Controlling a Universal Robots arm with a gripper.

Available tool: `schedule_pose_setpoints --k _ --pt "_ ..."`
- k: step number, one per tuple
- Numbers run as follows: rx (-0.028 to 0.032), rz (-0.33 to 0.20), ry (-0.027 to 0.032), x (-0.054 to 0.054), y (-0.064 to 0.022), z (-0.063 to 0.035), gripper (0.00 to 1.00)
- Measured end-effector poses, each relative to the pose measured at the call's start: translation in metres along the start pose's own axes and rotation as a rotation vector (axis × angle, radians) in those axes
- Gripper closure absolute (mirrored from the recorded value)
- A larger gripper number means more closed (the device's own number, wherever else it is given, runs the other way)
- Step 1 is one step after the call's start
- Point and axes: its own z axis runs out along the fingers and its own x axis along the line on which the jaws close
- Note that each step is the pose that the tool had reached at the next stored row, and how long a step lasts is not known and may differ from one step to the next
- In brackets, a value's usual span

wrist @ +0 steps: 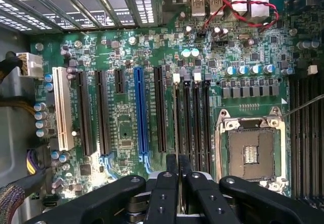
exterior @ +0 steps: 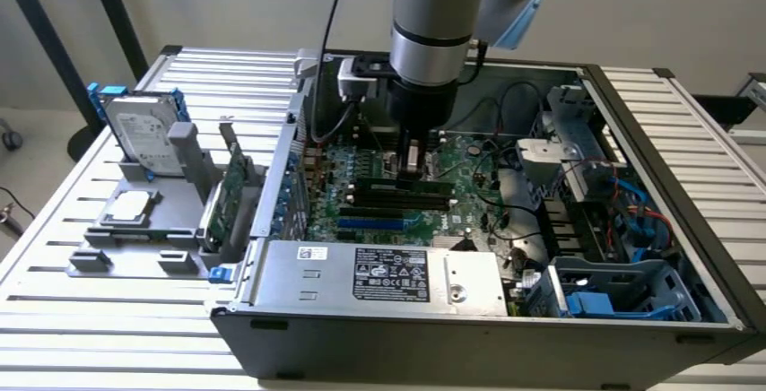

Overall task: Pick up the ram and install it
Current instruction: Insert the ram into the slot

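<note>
Exterior view: the arm reaches down from the top centre of the frame into the open computer case. The gripper sits low over the motherboard at frame centre. The ram lies as a thin green strip at the fingertips, over the black memory slots. Whether it is fully seated cannot be told here. The power supply lies at lower centre. On the slatted table at the left of the frame stand a grey holder, a hard drive and a green expansion card.

Wrist view: the black fingers stand almost together, clamped on the ram, seen edge-on as a thin line running from the fingertips toward the white latch. It lies in line with the memory slots just beside the empty CPU socket. The blue slot and white slot are well apart from the ram.
</note>
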Motion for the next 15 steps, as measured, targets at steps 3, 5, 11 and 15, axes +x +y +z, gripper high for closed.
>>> schedule_pose_setpoints --k 3,5,11,15 --pt "-0.0001 0.0 0.0002 -0.0007 0.0002 0.0015 0.87" --pt "-0.0001 -0.001 0.0001 -0.0013 0.0003 0.0026 0.87" --pt "0.0 -0.002 0.0 -0.0042 0.0004 0.0063 0.87" --pt "0.0 -0.003 0.0001 -0.0048 0.0006 0.01 0.87"
